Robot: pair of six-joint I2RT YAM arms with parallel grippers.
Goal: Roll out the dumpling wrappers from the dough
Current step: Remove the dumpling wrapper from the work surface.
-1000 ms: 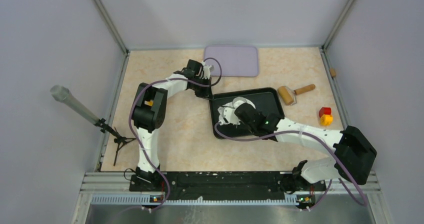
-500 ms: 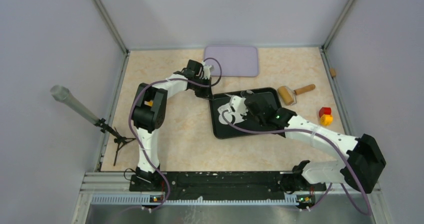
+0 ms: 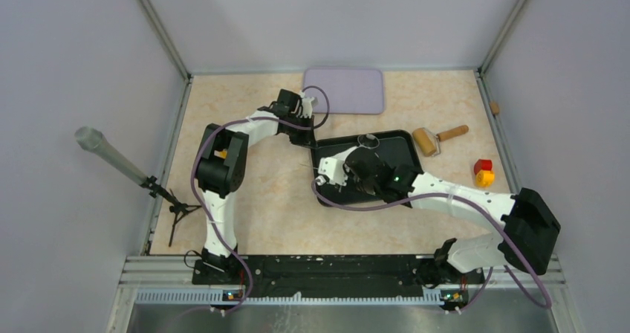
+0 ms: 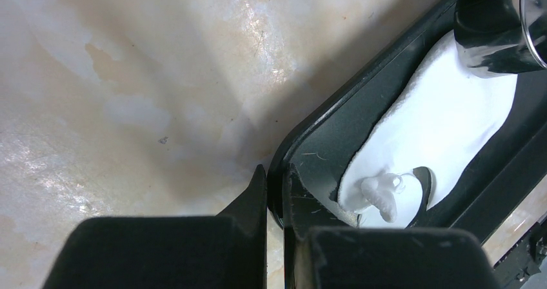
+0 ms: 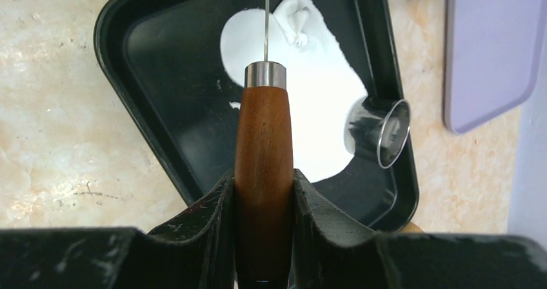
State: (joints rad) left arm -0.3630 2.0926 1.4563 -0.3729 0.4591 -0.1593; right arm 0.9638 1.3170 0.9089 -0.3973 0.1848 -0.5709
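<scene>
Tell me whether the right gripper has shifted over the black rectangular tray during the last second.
Yes. Holding the wooden-handled tool, the right gripper swung toward the black rectangular tray's far right corner, then back toward its left edge.

Left gripper [image 4: 276, 174], jaws pinched onto rim of black plastic tray [image 4: 361, 86]. Flattened white dough sheet [image 4: 438, 121] inside; shiny metal ring cutter [image 4: 493, 28] at sheet's upper end. Beige marbled tabletop [image 4: 129, 76] alongside.
</scene>
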